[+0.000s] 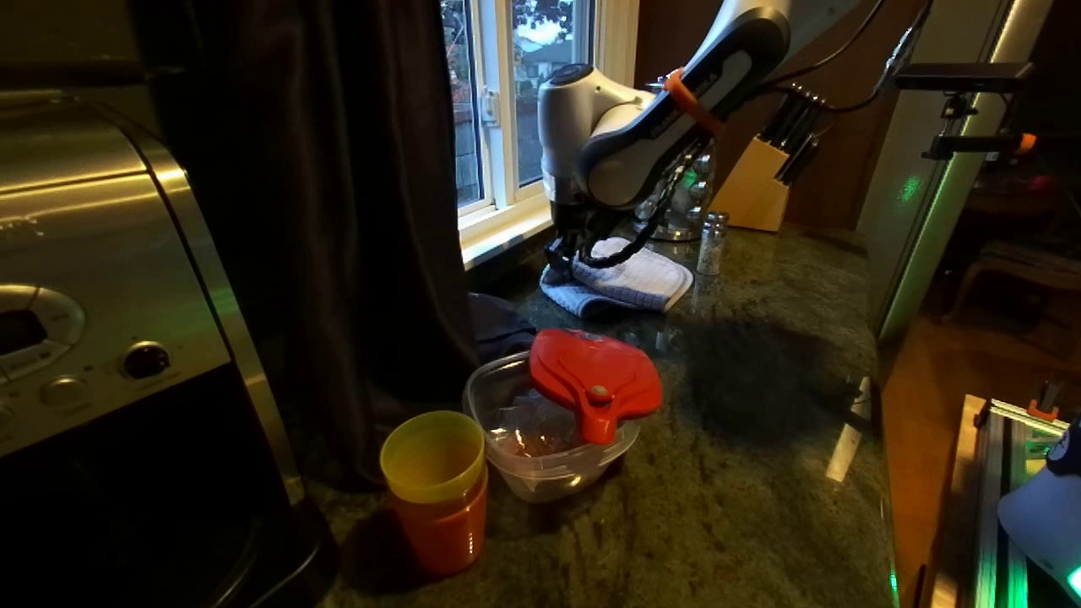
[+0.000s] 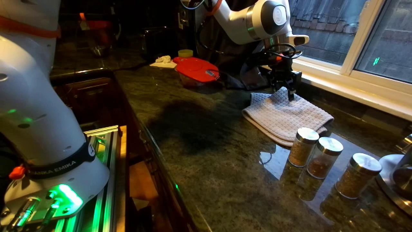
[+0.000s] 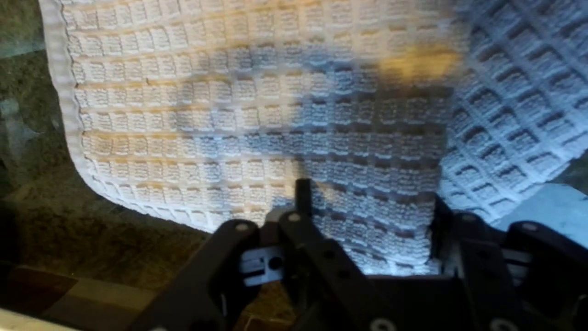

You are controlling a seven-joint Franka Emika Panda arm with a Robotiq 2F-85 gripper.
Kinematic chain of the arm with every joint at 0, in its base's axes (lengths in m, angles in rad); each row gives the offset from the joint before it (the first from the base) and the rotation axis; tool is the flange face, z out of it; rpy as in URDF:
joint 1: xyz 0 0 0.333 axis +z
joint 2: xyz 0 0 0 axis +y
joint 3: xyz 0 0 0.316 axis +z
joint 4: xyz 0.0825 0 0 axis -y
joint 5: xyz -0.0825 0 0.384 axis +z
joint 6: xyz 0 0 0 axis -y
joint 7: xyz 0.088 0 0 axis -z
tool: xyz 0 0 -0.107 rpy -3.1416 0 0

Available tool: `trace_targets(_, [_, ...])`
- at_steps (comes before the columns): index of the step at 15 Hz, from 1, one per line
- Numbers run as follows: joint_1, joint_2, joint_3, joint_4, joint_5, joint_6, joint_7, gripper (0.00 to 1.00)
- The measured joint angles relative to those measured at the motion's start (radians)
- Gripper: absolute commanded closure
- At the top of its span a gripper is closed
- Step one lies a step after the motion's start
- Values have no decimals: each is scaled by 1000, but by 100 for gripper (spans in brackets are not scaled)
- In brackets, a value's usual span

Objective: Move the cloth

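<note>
The cloth [image 1: 642, 279] is a pale waffle-weave towel, folded in layers on the dark stone counter beside the window. In an exterior view the cloth [image 2: 286, 112] has a raised fold at the gripper. My gripper [image 1: 567, 262] points down at the window-side part of the cloth; the gripper [image 2: 287, 88] also shows in an exterior view. In the wrist view the gripper [image 3: 370, 202] has its fingers apart, with a part of the cloth [image 3: 161, 115] between them. The right finger is close to a cloth edge. Whether the fingertips touch the cloth is hard to tell.
Several glass spice jars [image 2: 324, 158] stand close to the cloth. A clear container [image 1: 549, 473] with a red lid [image 1: 591, 371] and a yellow-orange cup [image 1: 439, 498] stand farther along the counter. The window sill [image 2: 354, 93] borders it. A knife block [image 1: 752, 186] stands behind.
</note>
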Motion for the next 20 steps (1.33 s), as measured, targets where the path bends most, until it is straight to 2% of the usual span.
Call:
trace_targets(3, [16,-14,-3,1,1,-6,35,98])
trace_targets(4, [22,-26,-2,0,5,-20,47,100])
trace_targets(7, [27,-80,11,-4,45,-104,65,99])
trace_targets(12, [6,-215,46,-29,191,-292,41,99])
trace_targets(20, [-80,-451,70,-54,390,-738,-96,99])
